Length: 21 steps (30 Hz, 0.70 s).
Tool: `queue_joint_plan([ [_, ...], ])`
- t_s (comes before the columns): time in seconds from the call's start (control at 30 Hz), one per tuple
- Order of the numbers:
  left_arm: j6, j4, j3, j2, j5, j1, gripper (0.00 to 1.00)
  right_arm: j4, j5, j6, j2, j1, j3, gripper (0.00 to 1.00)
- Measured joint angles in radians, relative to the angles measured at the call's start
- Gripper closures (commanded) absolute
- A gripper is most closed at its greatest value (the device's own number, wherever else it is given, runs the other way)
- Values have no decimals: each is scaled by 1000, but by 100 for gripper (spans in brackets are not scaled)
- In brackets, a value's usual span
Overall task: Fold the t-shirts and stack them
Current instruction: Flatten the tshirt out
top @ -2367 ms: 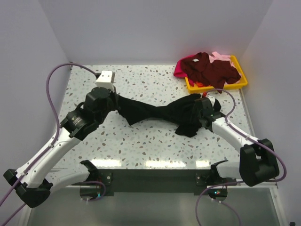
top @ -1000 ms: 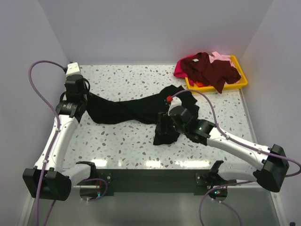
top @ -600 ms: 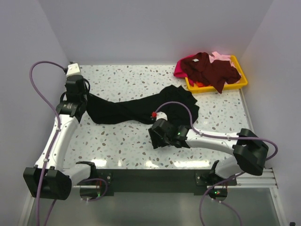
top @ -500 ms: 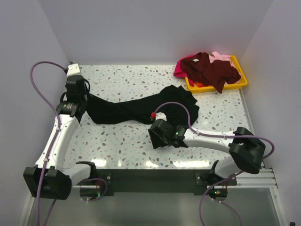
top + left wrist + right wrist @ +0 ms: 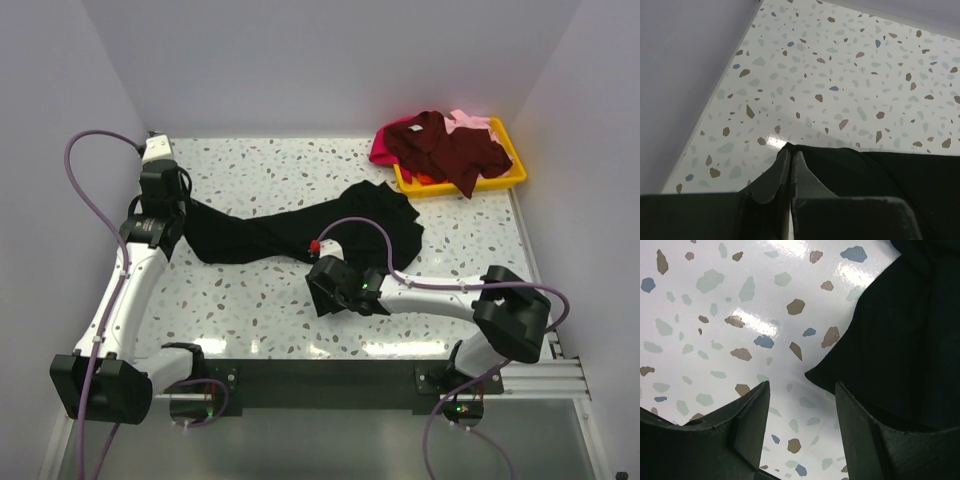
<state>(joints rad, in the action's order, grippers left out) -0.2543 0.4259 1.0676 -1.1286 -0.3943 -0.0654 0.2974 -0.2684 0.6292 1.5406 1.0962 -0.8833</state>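
Four t-shirts are showing: one black t-shirt [image 5: 270,235] is lying on the single surface [image 5: 300,170], and one maroon t-shirt [image 5: 445,145], one magenta t-shirt [image 5: 381,150] and one pale pink t-shirt [image 5: 468,122] are sitting in the one yellow tray [image 5: 505,183]. Two tools are appearing: the left tool [image 5: 790,150] and the right tool [image 5: 800,390].

Black t-shirt [image 5: 250,238] spanning mid-table, heaped yellow tray [image 5: 500,184] far right, open tabletop [image 5: 290,165] behind

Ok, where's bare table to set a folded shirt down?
Bare speckled tabletop lies along the back wall, between the large black cloth t-shirt and the yellow plastic tray. Another patch lies near the front, between the left arm and the right gripper. Crowded: the middle and the heaped tray corner.
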Motion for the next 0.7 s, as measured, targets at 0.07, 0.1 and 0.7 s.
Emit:
queue_joint_plan([
  [0.07, 0, 0, 0, 0, 2, 0, 100, -6, -3, 0, 15, 0, -8, 42],
  [0.1, 0, 0, 0, 0, 4, 0, 100, -7, -4, 0, 26, 2, -12, 42],
  [0.7, 0, 0, 0, 0, 6, 0, 100, 33, -97, 43, 131, 2, -37, 71],
])
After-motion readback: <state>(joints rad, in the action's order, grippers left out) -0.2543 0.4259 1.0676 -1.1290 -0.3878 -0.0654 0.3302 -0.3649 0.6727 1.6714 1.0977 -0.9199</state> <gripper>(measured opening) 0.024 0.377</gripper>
